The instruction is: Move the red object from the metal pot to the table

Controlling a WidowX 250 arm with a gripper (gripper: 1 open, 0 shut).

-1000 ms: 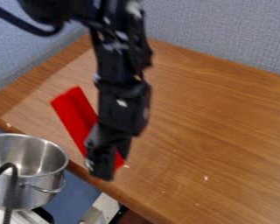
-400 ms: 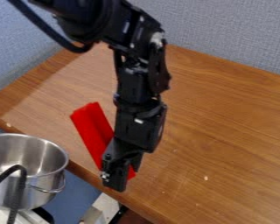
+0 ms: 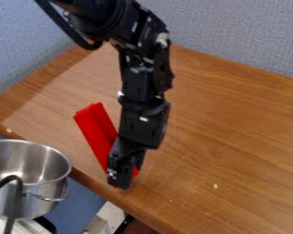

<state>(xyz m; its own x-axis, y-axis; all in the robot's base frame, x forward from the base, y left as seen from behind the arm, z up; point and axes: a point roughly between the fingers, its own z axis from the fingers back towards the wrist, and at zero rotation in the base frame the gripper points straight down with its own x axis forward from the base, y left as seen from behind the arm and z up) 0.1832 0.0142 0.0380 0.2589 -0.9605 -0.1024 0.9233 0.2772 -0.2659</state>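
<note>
A broad brown wood-grain table (image 3: 222, 110) fills most of the view, with a few pale specks scattered on it, one of them to the right of the fingers. Behind the table a blue-grey wall (image 3: 234, 32) is seen. The table's near edge runs diagonally just below the fingers, and its rounded left corner lies up and to the left of them.

The black gripper (image 3: 121, 175) is pointed steeply down, close to the near edge of the table. The red object (image 3: 128, 171) is seen as a long red bar between the fingers, so the fingers are pinched on it rather than spread wide. Whether its lower end touches the wood cannot be told.

The same bright red bar reaches up and to the left of the fingers, partly hidden behind the arm. The metal pot (image 3: 27, 178) stands to the left of the fingers, beyond the table's edge, with its open mouth up and a dark cable across its rim.

To the right of the fingers and above them a wide stretch of bare wood is left open. Below them, almost at once, the table ends.
</note>
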